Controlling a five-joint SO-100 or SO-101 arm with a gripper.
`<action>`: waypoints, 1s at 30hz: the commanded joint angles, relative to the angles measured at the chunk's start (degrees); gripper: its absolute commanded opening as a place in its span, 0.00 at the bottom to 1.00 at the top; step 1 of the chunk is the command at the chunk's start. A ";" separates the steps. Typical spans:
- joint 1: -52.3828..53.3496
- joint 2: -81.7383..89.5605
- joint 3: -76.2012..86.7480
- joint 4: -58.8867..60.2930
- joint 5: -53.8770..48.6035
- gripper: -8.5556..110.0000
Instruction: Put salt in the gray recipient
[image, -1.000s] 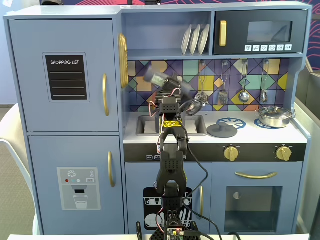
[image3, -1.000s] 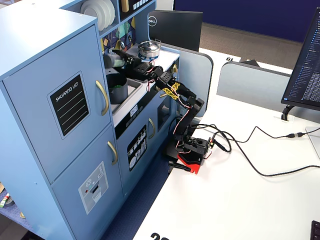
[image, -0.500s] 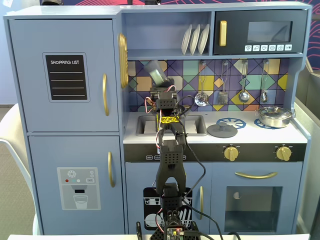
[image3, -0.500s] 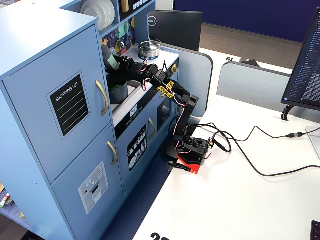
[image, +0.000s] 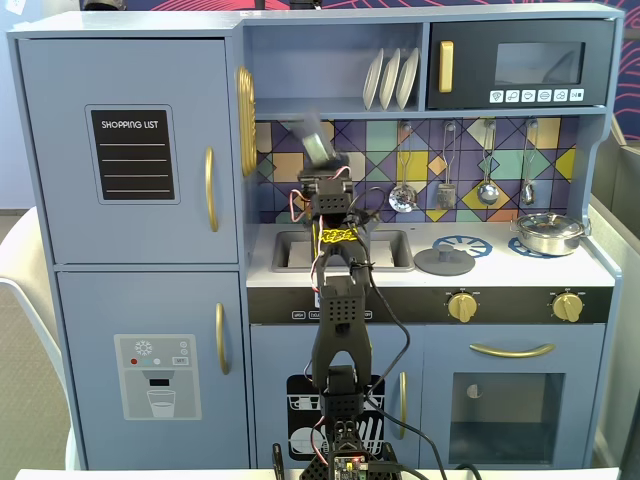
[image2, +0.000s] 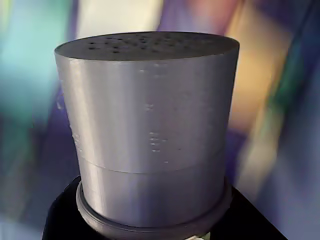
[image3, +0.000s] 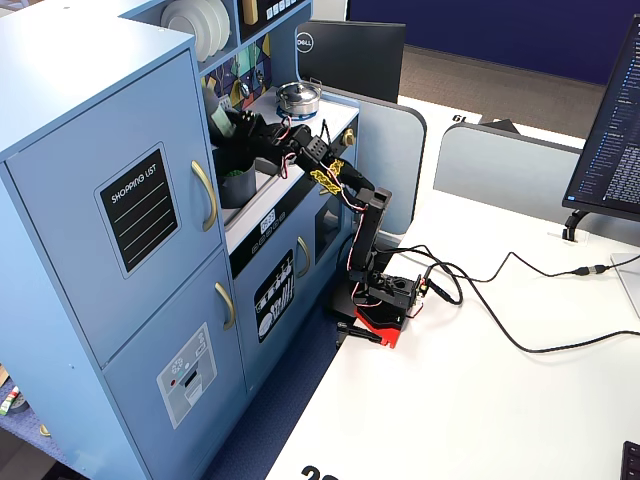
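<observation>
Far left of a fixed view: fridge door w/ black board (image: 133, 154) reading "SHOPPING LIST", ice-dispenser sticker (image: 157, 376) on the door below. Centre: black SO-100 arm (image: 337, 330) raised in front of the sink (image: 290, 250), yellow tape on its upper link, gripper (image: 318, 150) lifted above the sink against the tiled backsplash, clamped on a gray salt shaker (image: 314, 135), blurred and tilted. Upper shelf: 3 white plates (image: 391, 78) on edge. Right: microwave door w/ yellow handle (image: 446, 66), icon row too small to read. 4 utensils (image: 487, 160) hung on the backsplash. Gray lid (image: 444, 262) on the left burner, steel pot (image: 549, 233) on the right burner, 2 yellow knobs (image: 462, 306) below. Lower edge cuts off the arm base.

Wrist view: shaker (image2: 150, 130) fills the frame, upright, perforated top w/ small holes, rim seated in the black claw at bottom edge; fingers mostly hidden, backdrop only colour blur.

Another fixed view, left to right: "SHOPPING LIST" board (image3: 140, 210), shaker partly hidden behind the claw (image3: 222, 118) over the sink, pot (image3: 298, 97), "DELL" on a monitor back (image3: 304, 42), arm base (image3: 380, 300) w/ cables, 2nd monitor cut off at right edge
</observation>
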 joint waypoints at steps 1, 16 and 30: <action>-0.70 0.35 -3.69 -1.05 1.85 0.07; -2.46 1.76 -0.09 -3.25 0.00 0.07; 15.82 6.94 1.85 -22.15 -114.52 0.07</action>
